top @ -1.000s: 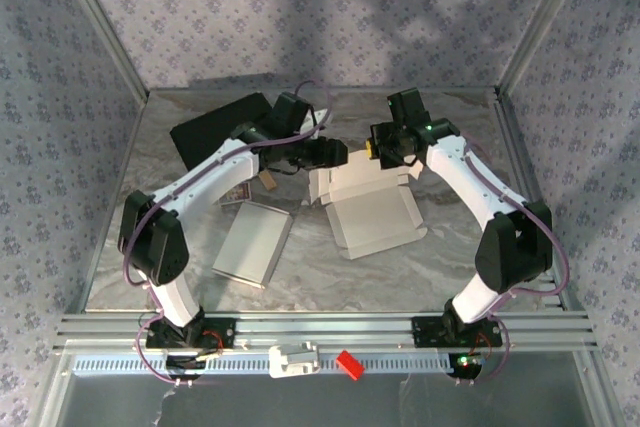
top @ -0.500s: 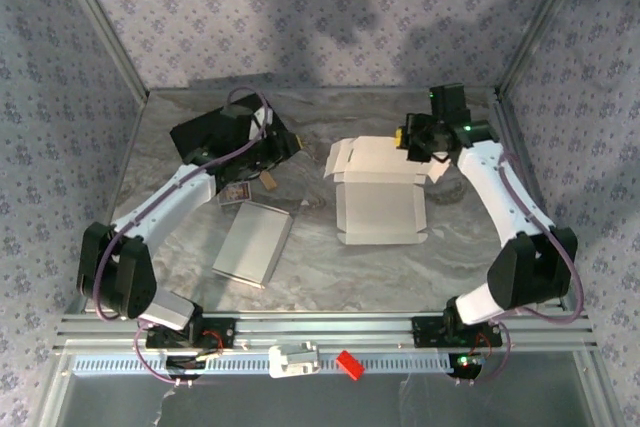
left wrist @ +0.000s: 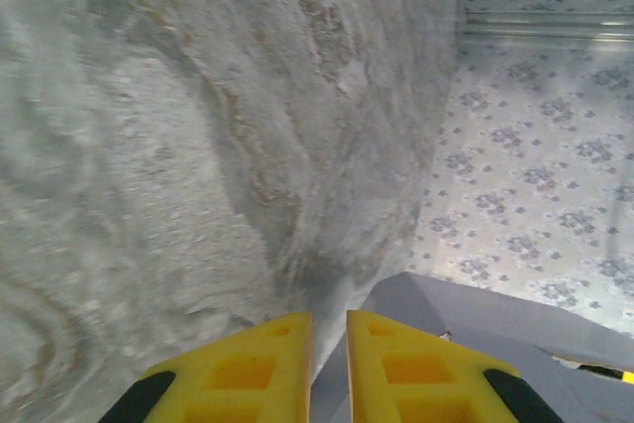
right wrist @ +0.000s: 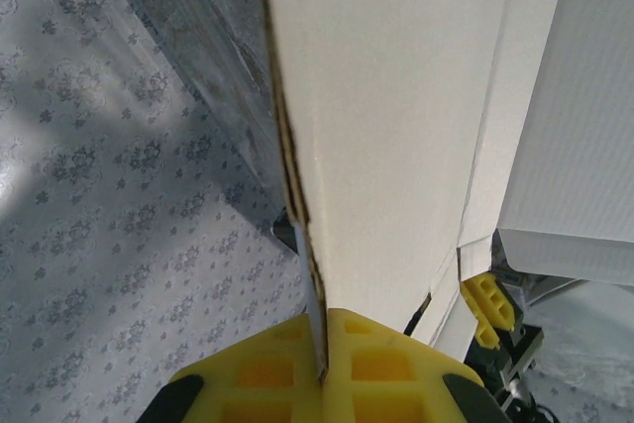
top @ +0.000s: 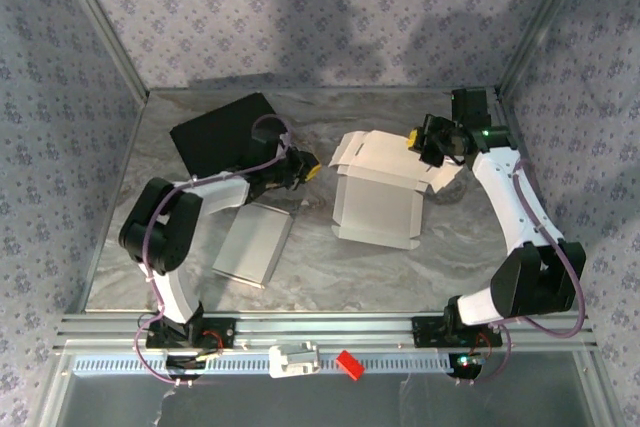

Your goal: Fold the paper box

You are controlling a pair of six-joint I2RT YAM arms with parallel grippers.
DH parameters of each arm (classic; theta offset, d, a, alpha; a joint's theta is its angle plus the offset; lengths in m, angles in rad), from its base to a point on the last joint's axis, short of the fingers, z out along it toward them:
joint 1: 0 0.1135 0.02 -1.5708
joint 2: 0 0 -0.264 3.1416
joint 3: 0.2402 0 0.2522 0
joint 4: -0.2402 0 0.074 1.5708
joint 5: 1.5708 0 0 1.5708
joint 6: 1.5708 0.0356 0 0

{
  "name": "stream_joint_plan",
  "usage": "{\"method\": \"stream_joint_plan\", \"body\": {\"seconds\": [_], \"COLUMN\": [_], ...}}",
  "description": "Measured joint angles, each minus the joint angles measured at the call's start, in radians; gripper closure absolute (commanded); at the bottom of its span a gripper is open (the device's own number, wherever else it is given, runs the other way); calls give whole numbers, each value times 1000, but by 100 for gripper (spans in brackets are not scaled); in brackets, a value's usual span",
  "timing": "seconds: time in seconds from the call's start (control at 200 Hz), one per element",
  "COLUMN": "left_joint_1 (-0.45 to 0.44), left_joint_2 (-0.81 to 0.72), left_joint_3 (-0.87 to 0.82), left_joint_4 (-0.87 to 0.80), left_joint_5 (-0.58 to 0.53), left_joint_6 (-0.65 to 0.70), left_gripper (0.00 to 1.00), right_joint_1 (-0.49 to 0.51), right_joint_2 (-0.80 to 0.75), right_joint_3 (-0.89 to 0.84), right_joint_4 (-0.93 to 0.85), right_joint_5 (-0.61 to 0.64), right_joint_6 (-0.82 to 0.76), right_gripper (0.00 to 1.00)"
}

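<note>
Paper box [top: 375, 209]: white cardboard, partly formed, lying open on the marbled table [top: 330, 287] right of centre, its broad bottom panel towards the near side and its far flaps raised and splayed; in the right wrist view the paper box [right wrist: 386, 126] shows as a tall white flap with its raw corrugated edge running down into the fingers. Right gripper [top: 420, 139]: at the box's far right corner, pressed together on that flap; seen close, the right gripper [right wrist: 325, 344] has its yellow fingers clamped on either face of the cardboard edge. Left gripper [top: 312, 169]: low over the table just left of the box, a gap of bare table between them; in its own camera the left gripper [left wrist: 329, 329] has its yellow fingers part shut, a clear narrow gap between them, nothing gripped, and the table [left wrist: 149, 146] beyond it meets the flower-patterned wall [left wrist: 535, 175]. Grey flat carton [top: 253, 242]: lying left of the box, towards the near side, apart from it and beside the left arm. Black sheet [top: 222, 132]: at the far left of the table, its near corner crossed by the left arm. Front rail: a small red piece [top: 347, 364] and a white piece [top: 293, 358], side by side between the two arm bases.
</note>
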Motion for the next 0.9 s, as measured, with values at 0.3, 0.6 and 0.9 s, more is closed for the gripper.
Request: {"method": "stream_joint_plan", "body": {"seconds": [0.3,0.6,0.9], "left_joint_1": [-30,-38,-54], "left_joint_2": [70,82,90], "left_joint_3": [1,-3,-5], "left_joint_4": [179,301,326], "left_joint_5": [0,11,22], "left_joint_6": [-106,-165,-185], "left_gripper": [79,80,80], "right_joint_1": [-3,-9,-24], "right_joint_2": [0,0,1], "right_joint_3": [0,1,1], "right_joint_4": [24,42,86], "right_joint_5": [-20,-35,-43], "right_joint_6": [32,48,53], "right_gripper": [100,100,100]}}
